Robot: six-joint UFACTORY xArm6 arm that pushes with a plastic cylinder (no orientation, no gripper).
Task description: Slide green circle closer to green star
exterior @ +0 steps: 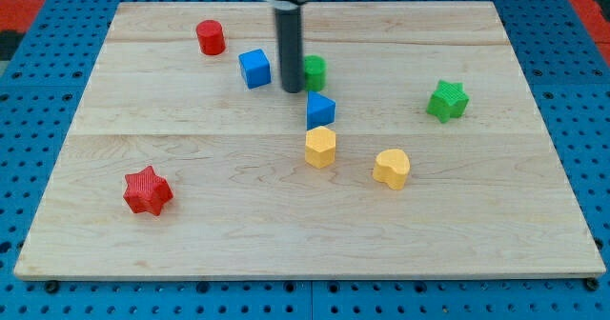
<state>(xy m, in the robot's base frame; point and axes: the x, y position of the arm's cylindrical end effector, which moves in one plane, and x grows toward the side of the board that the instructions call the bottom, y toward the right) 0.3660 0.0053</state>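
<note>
Green circle (314,71) sits well apart from green star (447,101); my tip (292,90) touches its left (end effector gripless), push remaining.

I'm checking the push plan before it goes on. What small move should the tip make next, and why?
Probably a short push toward the view's right. My tip sits right against the view's left side of the green circle, and the green star lies far to the right, slightly lower. The blue block just below the circle argues for keeping the push mostly level.
</note>
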